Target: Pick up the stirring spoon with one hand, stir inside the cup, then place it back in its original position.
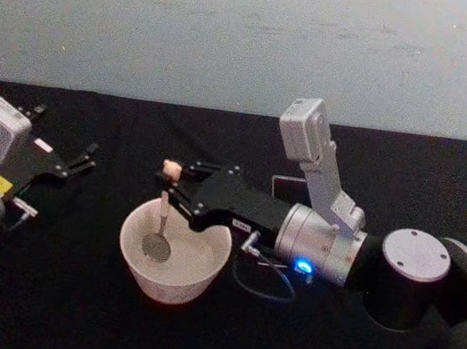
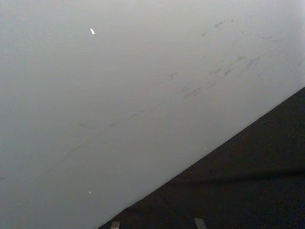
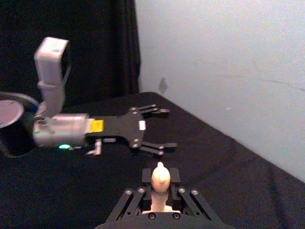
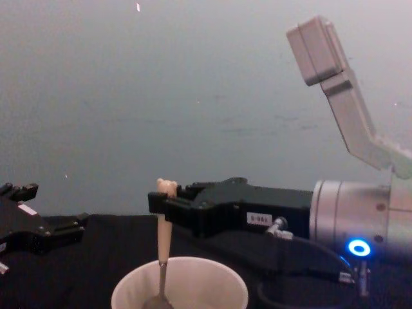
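Head view: right pincer (image 1: 173, 189) clamped on the stirring spoon (image 1: 160, 220) just below its bear head. Spoon upright, bowl inside the cup (image 1: 195, 290) on the bench (image 1: 56, 306). Left pincer (image 1: 64, 136) parked at left, jaws spread, holding nothing.

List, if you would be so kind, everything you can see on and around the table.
stirring spoon: one, cream handle with metal bowl, upright with its bowl inside the cup.
cup: one, cream-white, near the table's front middle.
holder box: one, dark grey, behind the right arm.
table: one, black covered, under everything.
wall: one, pale grey, behind the table.
right gripper: one, black, shut on the spoon's handle near its top, above the cup.
left gripper: one, black, open and idle at the table's left.
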Robot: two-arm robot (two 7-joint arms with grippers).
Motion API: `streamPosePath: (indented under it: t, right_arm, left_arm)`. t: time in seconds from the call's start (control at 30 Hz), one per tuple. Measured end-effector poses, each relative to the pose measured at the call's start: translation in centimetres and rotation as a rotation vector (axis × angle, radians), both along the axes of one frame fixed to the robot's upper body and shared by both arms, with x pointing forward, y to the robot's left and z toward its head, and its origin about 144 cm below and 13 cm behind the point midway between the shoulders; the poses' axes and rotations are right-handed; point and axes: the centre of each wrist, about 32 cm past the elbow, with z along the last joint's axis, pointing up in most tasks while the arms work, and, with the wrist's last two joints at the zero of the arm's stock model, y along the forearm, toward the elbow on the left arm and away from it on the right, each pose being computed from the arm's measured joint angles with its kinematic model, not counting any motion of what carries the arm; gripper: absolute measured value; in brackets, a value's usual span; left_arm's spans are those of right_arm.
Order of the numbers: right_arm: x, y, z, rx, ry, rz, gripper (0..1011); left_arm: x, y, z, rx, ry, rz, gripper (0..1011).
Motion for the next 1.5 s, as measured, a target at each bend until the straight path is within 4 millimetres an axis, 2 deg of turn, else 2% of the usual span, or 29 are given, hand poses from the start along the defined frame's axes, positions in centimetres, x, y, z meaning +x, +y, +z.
streamPosePath:
  t: [0.27,0.67,1.2,1.5]
  right_arm:
    - [1.1,0.1,0.1,0.008,-0.004,-0.071,214]
    - [1.5,-2.0,0.4,-0.011,-0.023,-0.122,214]
    - [-1.5,-4.7,0.7,-0.008,-0.013,-0.047,214]
    - [-2.8,-4.3,0.5,-0.006,0.003,0.018,214]
  left_arm:
    - [0.0,0.0,0.0,0.000,0.000,0.000,1001]
    - [0.0,0.0,0.0,0.000,0.000,0.000,1001]
    - [0.0,0.0,0.0,0.000,0.000,0.000,1001]
    - [0.0,0.0,0.0,0.000,0.000,0.000,1001]
